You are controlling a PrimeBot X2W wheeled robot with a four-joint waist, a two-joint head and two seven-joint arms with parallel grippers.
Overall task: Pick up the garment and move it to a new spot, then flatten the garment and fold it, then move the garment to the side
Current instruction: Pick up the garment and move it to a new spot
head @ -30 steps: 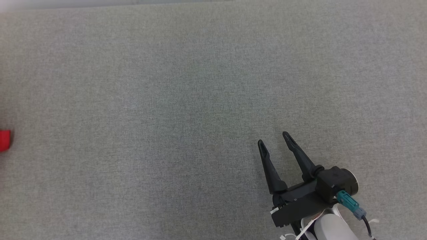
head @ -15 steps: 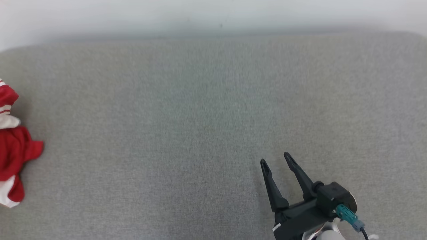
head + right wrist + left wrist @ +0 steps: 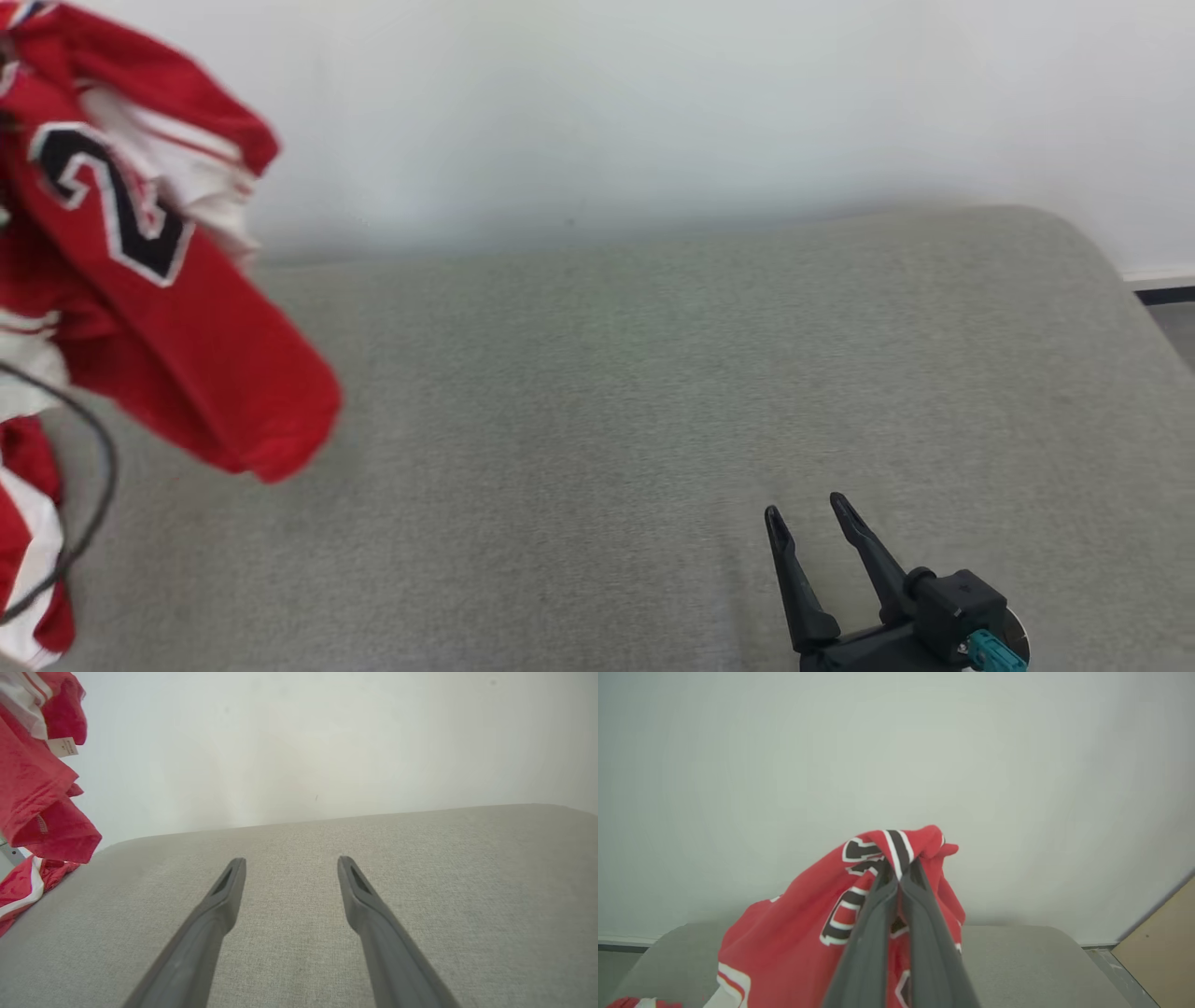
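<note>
A pale wall (image 3: 653, 112) is seen behind a grey fabric-covered worktop (image 3: 607, 392), most of which lies bare. This bare stretch is judged to be where the garment is meant to be set down.

The red garment (image 3: 168, 308), a jersey with white trim and a black number, is held aloft over the worktop's left end. It hangs bunched and twisted rather than spread. Its lowest folds appear to reach the surface at the left edge, so it is judged not yet fully lifted clear.

The left end effector (image 3: 899, 870) is closed tight, with a gathered fold of the garment pinched between its fingers near a black and white band. A pinch like this allows carrying, but it leaves the cloth crumpled for the flattening that is to follow.

The right end effector (image 3: 805, 509) is kept low above the worktop's right part, its fingers spread wide and nothing held. It is well apart from the cloth, presumably kept ready to take a second corner.

A dark cable (image 3: 103, 467) loops in front of the garment, and a small label (image 3: 63, 746) shows on it.
</note>
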